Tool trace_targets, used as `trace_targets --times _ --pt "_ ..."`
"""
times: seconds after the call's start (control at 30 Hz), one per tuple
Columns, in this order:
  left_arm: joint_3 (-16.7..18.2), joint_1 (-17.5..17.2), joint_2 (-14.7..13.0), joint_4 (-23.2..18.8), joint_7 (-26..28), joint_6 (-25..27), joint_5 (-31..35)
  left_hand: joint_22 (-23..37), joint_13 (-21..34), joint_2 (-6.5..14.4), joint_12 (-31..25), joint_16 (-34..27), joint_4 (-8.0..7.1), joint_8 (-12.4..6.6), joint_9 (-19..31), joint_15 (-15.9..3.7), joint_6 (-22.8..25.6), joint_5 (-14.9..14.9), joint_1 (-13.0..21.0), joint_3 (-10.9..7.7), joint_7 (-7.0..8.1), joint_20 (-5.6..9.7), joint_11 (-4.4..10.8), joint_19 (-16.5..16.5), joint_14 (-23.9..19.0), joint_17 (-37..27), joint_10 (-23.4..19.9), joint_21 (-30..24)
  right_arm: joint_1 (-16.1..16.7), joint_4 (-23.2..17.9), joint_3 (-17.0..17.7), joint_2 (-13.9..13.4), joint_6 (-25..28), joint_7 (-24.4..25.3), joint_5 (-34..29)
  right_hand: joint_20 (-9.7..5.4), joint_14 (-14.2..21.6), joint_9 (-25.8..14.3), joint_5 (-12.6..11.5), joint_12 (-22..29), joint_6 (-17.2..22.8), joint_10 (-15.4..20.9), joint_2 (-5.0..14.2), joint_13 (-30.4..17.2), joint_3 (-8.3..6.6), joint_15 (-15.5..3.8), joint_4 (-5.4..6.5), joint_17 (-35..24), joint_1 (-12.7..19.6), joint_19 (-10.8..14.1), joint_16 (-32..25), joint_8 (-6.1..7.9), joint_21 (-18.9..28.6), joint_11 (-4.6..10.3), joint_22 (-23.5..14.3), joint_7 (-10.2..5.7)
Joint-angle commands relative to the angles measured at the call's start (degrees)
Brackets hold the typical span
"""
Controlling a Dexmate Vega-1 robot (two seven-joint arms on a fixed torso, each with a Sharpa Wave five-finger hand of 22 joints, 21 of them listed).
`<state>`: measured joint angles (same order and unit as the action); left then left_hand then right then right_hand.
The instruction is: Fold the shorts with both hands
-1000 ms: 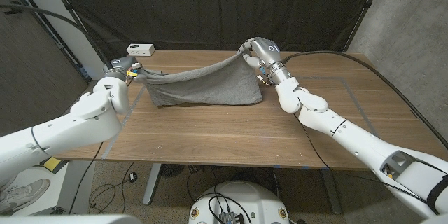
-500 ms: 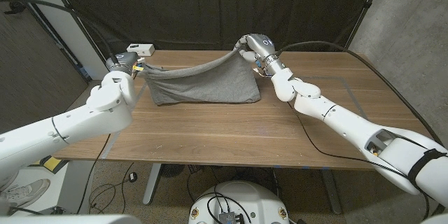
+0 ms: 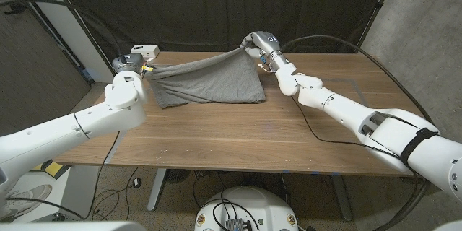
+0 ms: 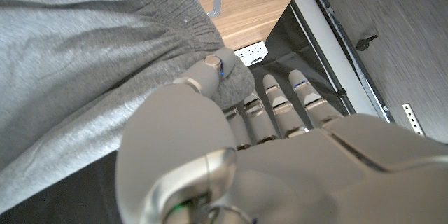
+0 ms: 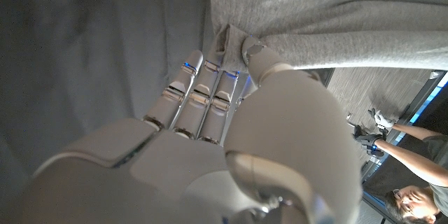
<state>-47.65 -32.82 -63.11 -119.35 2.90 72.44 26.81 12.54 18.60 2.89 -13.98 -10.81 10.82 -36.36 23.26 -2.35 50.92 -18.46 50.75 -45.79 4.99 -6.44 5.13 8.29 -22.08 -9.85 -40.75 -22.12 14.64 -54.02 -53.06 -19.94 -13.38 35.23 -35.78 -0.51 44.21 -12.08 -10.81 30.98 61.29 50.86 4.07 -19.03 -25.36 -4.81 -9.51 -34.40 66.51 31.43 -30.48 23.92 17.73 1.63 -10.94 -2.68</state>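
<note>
Both hands pinching grey shorts (image 3: 209,83), left hand (image 3: 128,65), right hand (image 3: 258,45)

Wooden table (image 3: 238,133), grey shorts (image 3: 209,86) partly resting on it, white box (image 3: 145,50) at far-left edge

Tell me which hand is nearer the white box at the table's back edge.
Left. The left hand grips the shorts just beside the white box; the right hand holds their other corner, farther along.
</note>
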Motion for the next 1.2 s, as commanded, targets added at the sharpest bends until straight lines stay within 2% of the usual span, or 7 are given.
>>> trace_targets --times 0.03,0.33,0.43,0.8,1.0,1.1,1.2 --pt "-4.5 3.8 2.9 5.2 -0.8 1.7 2.7 0.0 0.1 -0.8 -0.3 0.0 0.01 0.51 -0.3 -5.28 10.6 -0.4 -0.1 -0.56 -10.96 -0.09 0.63 0.8 -0.6 -0.1 -0.3 -0.3 -7.0 14.0 -5.8 5.7 -2.8 2.5 1.8 -0.04 0.7 -0.1 0.1 0.3 0.0 -0.2 0.07 -0.2 -0.56 -7.75 0.09 -0.2 -0.6 0.5 0.2 0.29 0.4 0.49 -0.2 -0.21" --pt "-6.5 5.6 5.5 9.0 -0.1 2.5 3.7 0.1 0.1 -1.0 -0.4 0.0 0.02 1.38 -1.0 -5.45 10.5 -0.3 0.0 -0.51 -10.87 -0.04 0.86 1.2 -0.9 0.0 -0.3 -0.6 -12.7 29.8 -11.3 13.6 -4.7 4.3 5.2 -0.07 0.6 -0.1 0.1 0.2 -0.2 -0.3 0.15 -0.3 -0.53 -7.72 0.12 -0.8 -0.6 0.6 0.0 0.21 0.4 0.52 -0.2 -0.37" --pt "-8.1 6.7 6.4 10.6 0.0 3.1 4.5 0.1 0.1 -0.9 -0.4 -0.1 -0.09 1.99 -1.5 -5.38 10.0 -0.1 0.1 -0.27 -11.12 -0.12 0.91 1.2 -1.0 0.0 -0.4 -0.7 -13.8 32.2 -13.5 15.2 -3.1 2.7 7.5 -0.09 0.6 0.0 0.1 0.2 -0.2 -0.4 0.19 -0.3 -0.52 -7.7 0.17 -1.0 -0.6 0.6 0.0 0.22 0.5 0.57 -0.2 -0.37" --pt "-14.7 11.0 9.3 17.2 -0.9 5.0 7.4 0.1 0.2 -0.7 -0.4 -0.3 -0.3 3.36 -2.5 -5.66 9.5 0.5 0.0 0.66 -10.35 0.03 1.56 1.4 -1.3 -0.2 -0.5 -1.0 -16.5 33.2 -21.8 17.8 6.5 -4.7 15.3 -0.41 0.3 0.0 0.1 -0.2 -1.3 -0.9 0.5 -0.2 -0.05 -7.68 0.45 -2.5 -0.9 0.6 -0.8 -0.22 0.5 1.03 -0.3 -1.21" --pt "-15.9 12.3 11.3 21.0 -0.5 5.4 7.1 0.2 0.3 0.6 -0.3 -0.6 -1.34 4.81 -3.5 -5.89 8.5 1.3 -0.9 2.56 -8.56 0.05 2.06 1.8 -1.3 -0.6 -0.2 -1.5 -17.0 29.1 -24.7 16.3 11.0 -8.3 18.4 -0.66 0.0 -0.1 0.1 -0.6 -1.7 -1.4 0.85 0.0 0.26 -7.88 0.52 -3.4 -0.9 0.7 -1.3 -0.4 0.7 1.35 -0.3 -1.58" --pt "-16.7 13.1 12.4 23.1 -0.4 5.4 6.7 0.2 0.5 1.5 -0.3 -0.9 -1.91 5.65 -3.9 -5.96 7.4 1.9 -1.7 3.95 -6.96 0.01 2.31 1.9 -1.3 -0.8 -0.2 -1.7 -17.5 28.8 -25.8 16.5 12.7 -10.8 19.3 -0.74 -0.1 -0.1 0.1 -0.7 -1.8 -1.5 0.98 0.0 0.33 -7.91 0.56 -3.7 -0.9 0.7 -1.3 -0.46 0.7 1.42 -0.4 -1.66" --pt "-16.8 13.6 13.9 25.8 0.4 4.4 6.0 0.2 0.6 2.4 -0.3 -1.1 -2.27 6.41 -4.2 -6.0 6.2 2.4 -2.2 4.94 -6.52 0.12 2.55 2.2 -1.4 -1.0 0.0 -2.0 -18.1 28.8 -26.6 17.1 15.1 -15.3 20.8 -0.76 -0.2 -0.1 0.1 -0.7 -1.9 -1.4 1.04 0.1 0.44 -7.97 0.56 -3.9 -0.9 0.7 -1.5 -0.51 0.7 1.45 -0.4 -1.68"
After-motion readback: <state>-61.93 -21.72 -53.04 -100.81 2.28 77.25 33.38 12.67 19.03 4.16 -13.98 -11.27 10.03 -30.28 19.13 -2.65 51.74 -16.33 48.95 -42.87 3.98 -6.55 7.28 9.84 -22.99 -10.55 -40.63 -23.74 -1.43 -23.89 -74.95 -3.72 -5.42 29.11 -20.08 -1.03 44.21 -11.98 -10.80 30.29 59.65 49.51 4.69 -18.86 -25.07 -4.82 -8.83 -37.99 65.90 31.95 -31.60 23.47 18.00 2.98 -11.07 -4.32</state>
